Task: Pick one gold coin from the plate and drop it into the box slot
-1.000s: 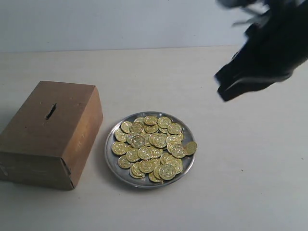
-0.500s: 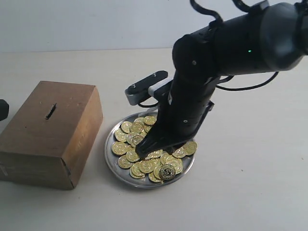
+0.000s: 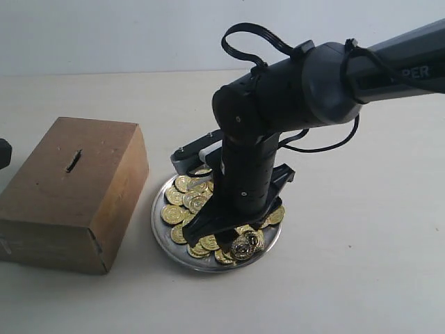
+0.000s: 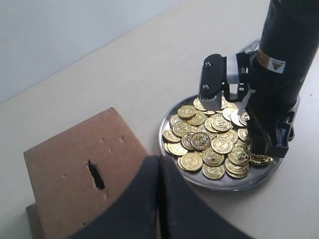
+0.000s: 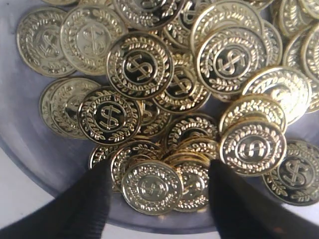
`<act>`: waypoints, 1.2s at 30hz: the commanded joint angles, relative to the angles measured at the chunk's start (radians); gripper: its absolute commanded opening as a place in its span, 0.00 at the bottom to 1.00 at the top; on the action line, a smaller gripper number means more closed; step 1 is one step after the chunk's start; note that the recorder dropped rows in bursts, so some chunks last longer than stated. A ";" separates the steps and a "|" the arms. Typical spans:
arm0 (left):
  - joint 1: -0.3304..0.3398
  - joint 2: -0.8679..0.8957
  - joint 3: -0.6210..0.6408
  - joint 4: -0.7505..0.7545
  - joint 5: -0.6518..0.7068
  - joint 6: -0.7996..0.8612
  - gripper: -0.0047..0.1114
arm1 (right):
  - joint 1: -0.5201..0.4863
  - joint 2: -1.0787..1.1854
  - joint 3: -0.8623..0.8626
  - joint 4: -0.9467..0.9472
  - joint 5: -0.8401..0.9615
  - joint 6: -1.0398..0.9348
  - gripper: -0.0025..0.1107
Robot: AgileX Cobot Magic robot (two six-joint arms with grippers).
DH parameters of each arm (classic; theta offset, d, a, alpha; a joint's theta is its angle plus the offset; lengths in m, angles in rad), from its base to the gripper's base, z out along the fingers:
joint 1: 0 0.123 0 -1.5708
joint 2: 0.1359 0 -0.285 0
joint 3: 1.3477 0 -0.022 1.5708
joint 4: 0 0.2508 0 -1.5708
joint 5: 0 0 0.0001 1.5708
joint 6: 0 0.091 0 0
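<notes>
A silver plate (image 3: 157,224) heaped with gold coins (image 3: 182,207) sits just right of the brown box (image 3: 76,195), whose top face bears the dark slot (image 3: 73,161). My right gripper (image 3: 224,238) points down into the near side of the pile. Its wrist view shows the gripper (image 5: 159,193) open, its black fingers (image 5: 92,204) straddling a coin (image 5: 152,187) by the plate's rim (image 5: 60,174). The left gripper (image 4: 158,162) is shut and empty, hovering apart from the box (image 4: 65,159) and slot (image 4: 95,175), with the plate (image 4: 224,185) beyond.
The bulky black right arm (image 3: 278,104) leans over the plate and hides its far half. A dark bit of the left arm (image 3: 3,154) shows at the left edge beside the box. A pale tabletop (image 3: 361,264) surrounds everything.
The right arm swung down from the upper right onto the plate, then sank lower toward the near coins. Box and plate have not moved.
</notes>
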 commanded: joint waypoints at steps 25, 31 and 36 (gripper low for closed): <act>-0.008 0.002 -0.006 -0.035 -0.009 0.004 0.04 | 0.021 -0.002 -0.007 -0.029 0.004 0.139 0.53; -0.008 0.002 -0.006 -0.035 -0.009 0.004 0.04 | 0.021 -0.002 -0.007 -0.029 0.008 0.141 0.53; -0.008 0.002 -0.006 -0.037 -0.009 0.004 0.04 | 0.021 -0.002 -0.007 -0.029 0.008 0.148 0.53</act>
